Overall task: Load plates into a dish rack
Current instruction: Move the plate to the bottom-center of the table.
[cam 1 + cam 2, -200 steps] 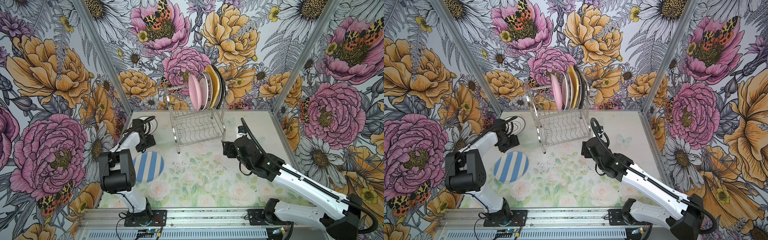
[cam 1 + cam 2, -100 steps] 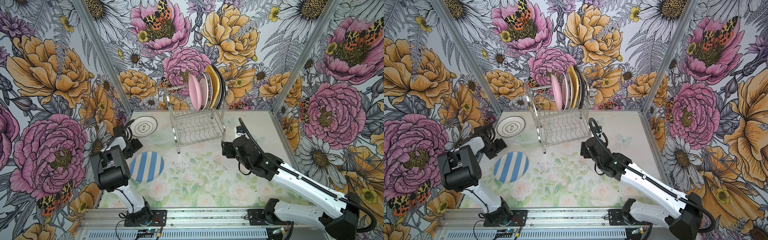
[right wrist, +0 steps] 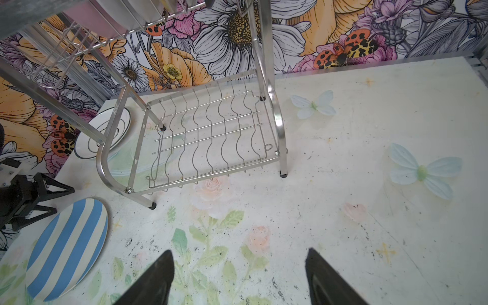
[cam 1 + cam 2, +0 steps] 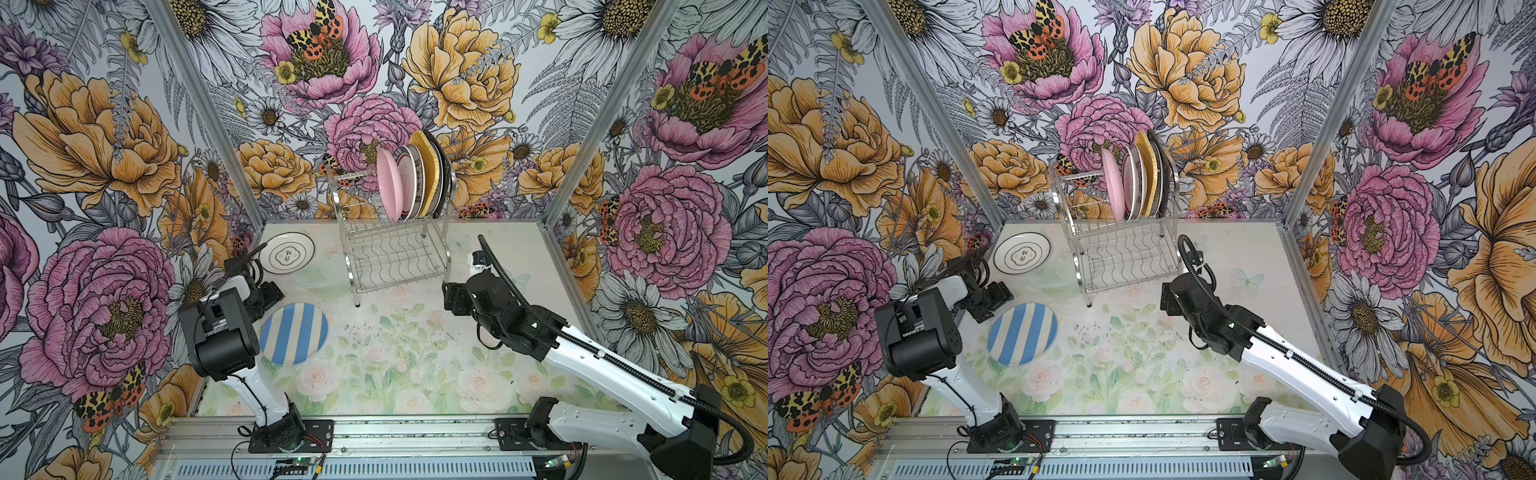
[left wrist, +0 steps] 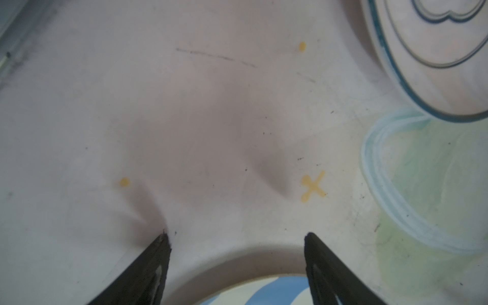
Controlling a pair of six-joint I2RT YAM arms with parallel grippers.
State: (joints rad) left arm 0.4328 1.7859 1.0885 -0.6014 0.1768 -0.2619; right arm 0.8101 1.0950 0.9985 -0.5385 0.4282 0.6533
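Left hand point(image 5: 236, 235) point(image 4: 271, 293): jaws spread wide, nothing between them. The tips sat low over the pale surface point(image 4: 415, 374), and whether they touched it could not be told. The rim of the blue-and-white striped plate point(image 5: 264, 290) showed in the gap between the two fingers (plate flat, the hand at its far left edge in both top views). The striped plate point(image 4: 294, 333) point(image 4: 1022, 333) lay on the surface in front of the left arm, well apart from the rack.

Beyond the hand, a white plate with dark rings point(image 5: 435, 52) point(image 4: 289, 252) lay flat near the back left corner, just beside the rack's left legs.

Right hand point(image 3: 240, 250) point(image 4: 451, 295): also wide open and empty. It was held above the surface in front of the rack's near right leg and faced the rack.

Dish rack point(image 4: 395, 262) point(image 4: 1125, 262) point(image 3: 211, 137): it stood on four legs against the back wall, and its wavy-wire lower shelf was bare. The upper tier held a row of plates on edge. The pink plate point(image 4: 389, 185) point(image 4: 1113, 185) stood at the left end of the row, with rimmed white ones next. A yellow plate point(image 4: 430, 166) came after those, and a dark one at the right end (pattern not readable).
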